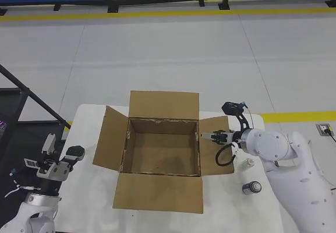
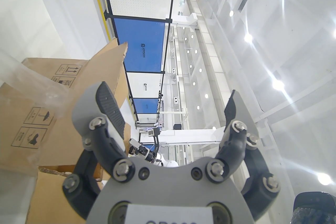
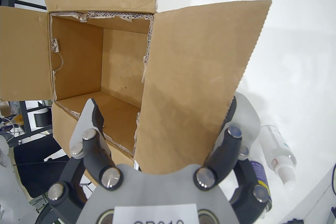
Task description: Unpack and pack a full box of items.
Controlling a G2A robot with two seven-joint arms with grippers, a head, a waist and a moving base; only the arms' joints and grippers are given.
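Observation:
An open cardboard box [image 1: 162,152] stands in the middle of the white table [image 1: 89,186] with all flaps spread; its bare brown floor [image 3: 115,109] shows. My right gripper [image 1: 215,137] is at the box's right flap [image 3: 199,72]. Its fingers are open, and the flap's edge stands between them [image 3: 162,114], one finger [image 3: 95,117] over the box's inside and the other outside. My left gripper [image 1: 57,158] sits at the table's left edge beside the box, open [image 2: 168,96], holding nothing and pointing up toward the ceiling.
A clear bottle [image 1: 248,163] with a white cap [image 3: 278,154] and a small dark can [image 1: 251,187] with a blue label [image 3: 258,172] lie on the table right of the box. Crumpled clear plastic [image 2: 31,83] lies by the left gripper. A black frame [image 1: 4,110] stands left of the table.

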